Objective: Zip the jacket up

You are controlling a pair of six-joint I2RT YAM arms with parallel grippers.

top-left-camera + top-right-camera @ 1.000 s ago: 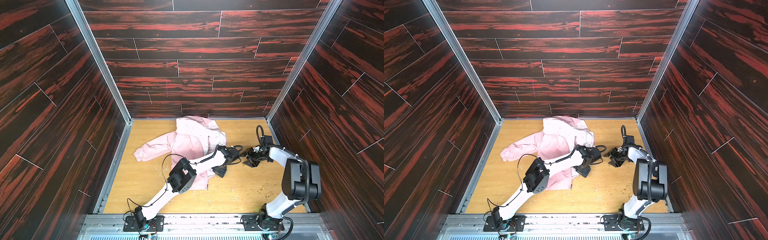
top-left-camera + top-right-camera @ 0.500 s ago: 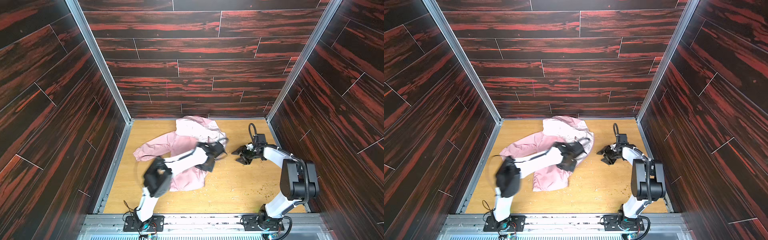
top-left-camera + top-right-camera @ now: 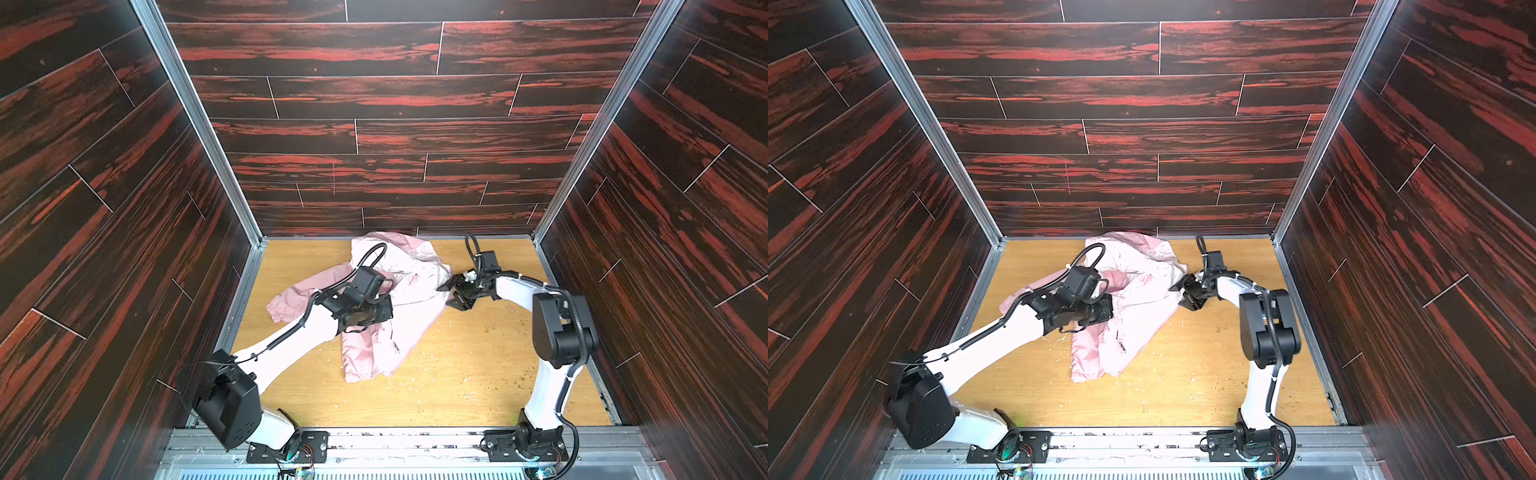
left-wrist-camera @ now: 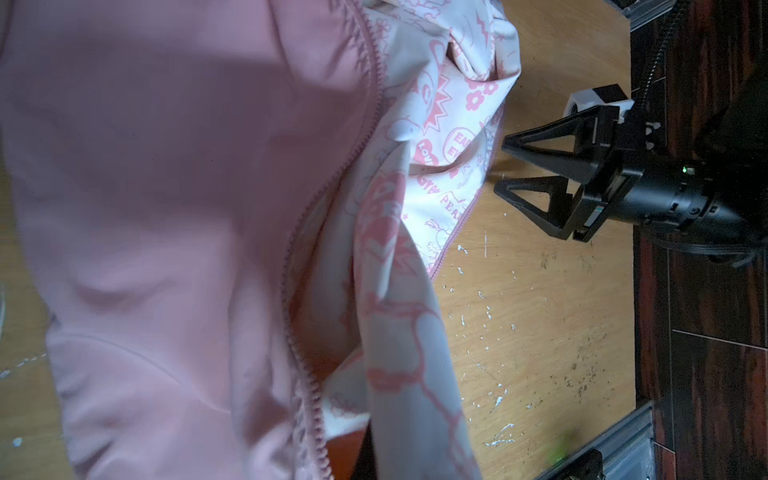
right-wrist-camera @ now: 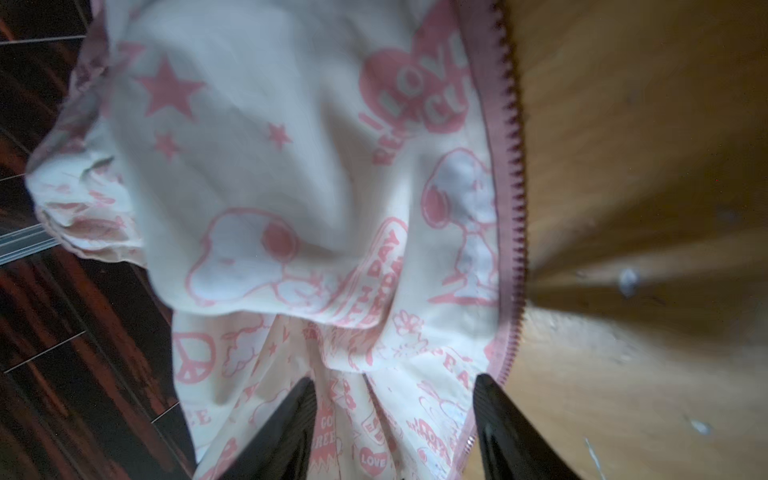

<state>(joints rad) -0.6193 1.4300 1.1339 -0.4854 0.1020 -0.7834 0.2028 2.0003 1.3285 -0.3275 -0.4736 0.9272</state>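
The pink jacket (image 3: 415, 291) (image 3: 1142, 299) lies crumpled and unzipped on the wooden floor, its pale printed lining (image 4: 440, 137) (image 5: 291, 166) turned up. My left gripper (image 3: 368, 313) (image 3: 1100, 309) rests on the jacket's middle and is shut on the fabric. Its fingers are hidden in the left wrist view, where a row of zipper teeth (image 4: 365, 137) runs close by. My right gripper (image 3: 448, 296) (image 3: 1179, 296) (image 4: 500, 169) (image 5: 392, 432) stands open at the jacket's right edge. Lining and the other zipper row (image 5: 513, 187) lie between its fingers (image 5: 291, 428).
Dark wood-panel walls (image 3: 124, 249) close in on the left, back and right of the wooden floor (image 3: 478, 374), which is strewn with small crumbs. A metal rail (image 3: 415, 444) with both arm bases runs along the front edge.
My left gripper has shut on the jacket and swung left, dragging the fabric with it. The right gripper has moved left and back to the jacket's right edge and opened slightly.
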